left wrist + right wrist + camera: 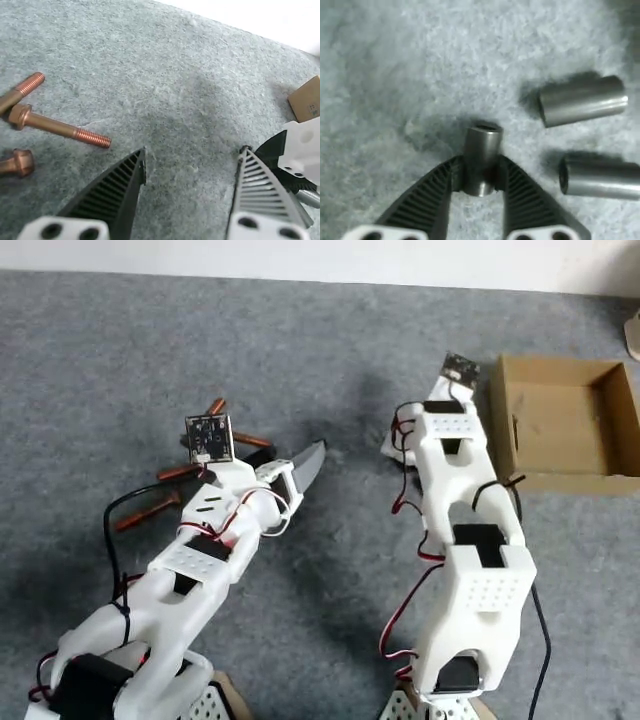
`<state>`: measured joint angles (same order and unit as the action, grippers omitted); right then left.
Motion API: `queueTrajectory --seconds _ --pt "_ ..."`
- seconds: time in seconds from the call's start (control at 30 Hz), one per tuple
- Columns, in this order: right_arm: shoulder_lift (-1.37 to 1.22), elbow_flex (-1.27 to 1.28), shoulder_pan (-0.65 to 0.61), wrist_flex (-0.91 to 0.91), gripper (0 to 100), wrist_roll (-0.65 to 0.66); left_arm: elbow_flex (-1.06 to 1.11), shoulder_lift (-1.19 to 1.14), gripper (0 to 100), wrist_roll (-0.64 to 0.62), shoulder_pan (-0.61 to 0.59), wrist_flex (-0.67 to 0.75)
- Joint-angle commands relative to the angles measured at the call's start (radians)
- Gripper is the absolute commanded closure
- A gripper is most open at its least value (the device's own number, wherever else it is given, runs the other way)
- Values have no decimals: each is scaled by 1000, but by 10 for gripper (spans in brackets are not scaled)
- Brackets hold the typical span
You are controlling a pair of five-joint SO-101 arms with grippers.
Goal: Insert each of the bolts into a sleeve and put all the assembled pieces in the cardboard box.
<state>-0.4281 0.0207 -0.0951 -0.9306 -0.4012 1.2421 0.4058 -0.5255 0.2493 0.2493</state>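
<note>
Several copper bolts (180, 472) lie on the grey carpet at the left; three of them (57, 126) appear in the left wrist view. My left gripper (192, 155) hangs open just right of them, over bare carpet, holding nothing. Its dark finger (310, 465) points toward the middle of the table. My right gripper (479, 170) is shut on a grey metal sleeve (481, 155), lying on its side on the carpet. Two more sleeves (582, 100) (600, 175) lie on their sides beside it. The right arm (455, 440) stands just left of the cardboard box (565, 475).
The cardboard box is open-topped at the far right, and one corner of it (305, 102) shows in the left wrist view. Bare carpet (340, 570) separates the two arms. Red and black cables run along both arms.
</note>
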Motion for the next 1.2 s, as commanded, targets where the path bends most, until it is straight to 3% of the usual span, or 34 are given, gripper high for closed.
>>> queueTrajectory --seconds 0.0,0.17,0.4,0.5,0.63,0.9,1.07,1.17 --pt "15 -1 -2 28 992 74 -51 35 727 -6 -10 -2" --pt "15 1 -5 27 992 98 -65 42 739 -6 -12 -14" --pt "18 1 -5 27 992 101 -280 35 1000 -6 -77 -381" --pt "18 1 -13 27 992 140 -286 35 957 -26 -96 -393" --pt "16 1 -38 27 992 155 -291 39 944 -167 -130 -393" --pt "18 -1 -39 27 992 161 -340 33 944 -190 -236 -393" --pt "16 -2 -44 31 992 201 -361 33 944 -180 -275 -397" --pt "15 1 -44 61 992 204 -326 33 944 -29 -303 -396"
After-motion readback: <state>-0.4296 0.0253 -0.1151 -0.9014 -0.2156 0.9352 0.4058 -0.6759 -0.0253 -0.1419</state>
